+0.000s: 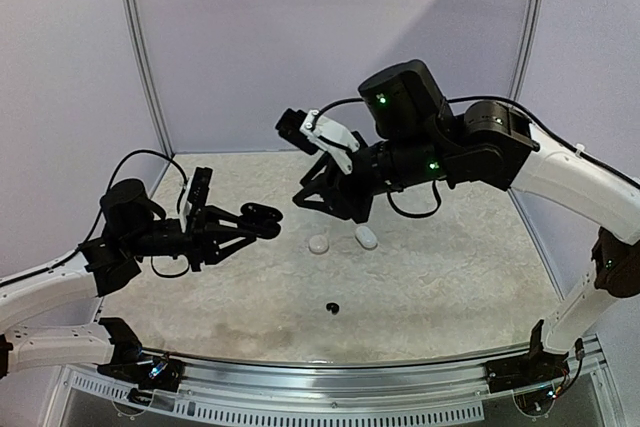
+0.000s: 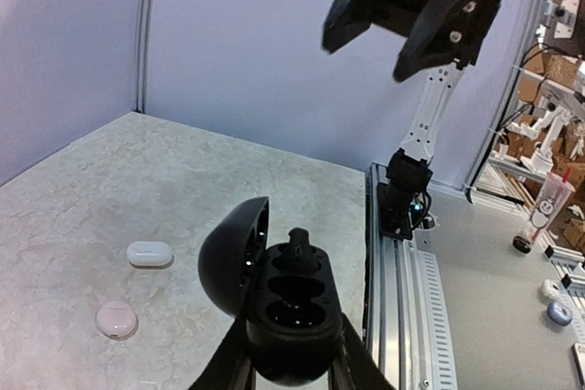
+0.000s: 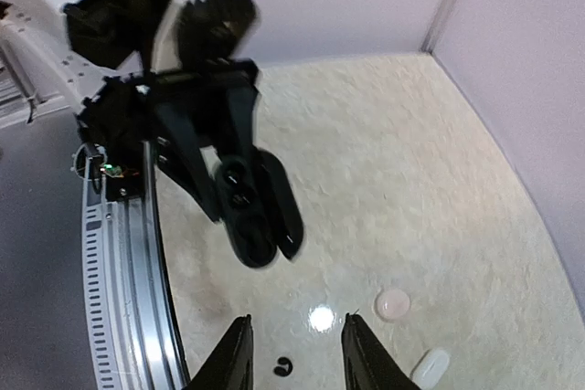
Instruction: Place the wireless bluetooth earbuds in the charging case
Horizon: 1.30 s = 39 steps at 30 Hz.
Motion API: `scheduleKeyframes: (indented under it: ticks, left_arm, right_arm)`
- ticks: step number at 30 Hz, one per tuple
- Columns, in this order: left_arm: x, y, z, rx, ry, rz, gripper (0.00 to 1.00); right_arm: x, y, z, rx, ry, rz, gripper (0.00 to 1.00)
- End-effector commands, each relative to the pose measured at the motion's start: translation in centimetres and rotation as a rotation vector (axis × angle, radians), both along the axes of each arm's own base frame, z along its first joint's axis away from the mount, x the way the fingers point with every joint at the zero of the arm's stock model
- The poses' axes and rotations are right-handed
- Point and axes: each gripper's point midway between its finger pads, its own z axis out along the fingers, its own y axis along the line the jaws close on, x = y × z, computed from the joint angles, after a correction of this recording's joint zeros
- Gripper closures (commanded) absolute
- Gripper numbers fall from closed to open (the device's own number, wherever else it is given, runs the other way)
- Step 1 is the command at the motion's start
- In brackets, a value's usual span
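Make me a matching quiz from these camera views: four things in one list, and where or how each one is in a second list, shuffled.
Things:
1. black charging case
2. loose black earbud
3. right claw
4. two white pieces

States:
A. lying alone on the table, nearest the arm bases
B. raised in the air, open, holding nothing
C. gripped by the left claw, lid open
D. side by side mid-table

Pairs: 1-C, 2-A, 3-B, 4-D.

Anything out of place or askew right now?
A black earbud lies loose on the table, apart from the open black case in the left claw. A second earbud in the case's upper socket seems to stick up, not seated.
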Motion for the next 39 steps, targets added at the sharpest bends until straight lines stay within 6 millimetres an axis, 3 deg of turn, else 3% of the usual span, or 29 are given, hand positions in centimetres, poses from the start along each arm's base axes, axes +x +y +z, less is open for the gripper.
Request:
scheduleKeyframes:
  ticks: [1,5,12,14,18,27,39]
  left_arm:
    - [1.9,1.6,0.1,-0.020,0.028,0.114,1.00]
    - [2.6,2.7,0.0,-0.016,0.030,0.167,1.00]
    - [2.4,3.5,0.0,-0.005,0.013,0.179,1.00]
    - [2.3,3.6,-0.1,-0.006,0.014,0.181,1.00]
    - [2.3,3.7,0.0,-0.008,0.011,0.182,1.00]
    - [2.4,3.6,-0.2,-0.006,0.007,0.180,1.00]
    - [2.4,3.6,-0.3,-0.004,0.007,0.180,1.00]
  right_arm:
    - [4.0,-2.3,-4.1,0.021,0.204,-0.229,0.63]
    - [4.8,-3.1,-11.1,-0.127,0.340,-0.327,0.64]
    - [3.5,-3.0,-22.7,-0.397,0.603,-0.385,0.71]
    - [2.9,-3.1,-25.5,-0.461,0.663,-0.391,0.75]
    - [2.1,-3.6,-29.1,-0.548,0.724,-0.412,0.79]
    - [1.2,-5.1,-32.3,-0.616,0.754,-0.432,0.83]
    - [3.7,-4.7,-32.3,-0.543,0.766,-0.485,0.84]
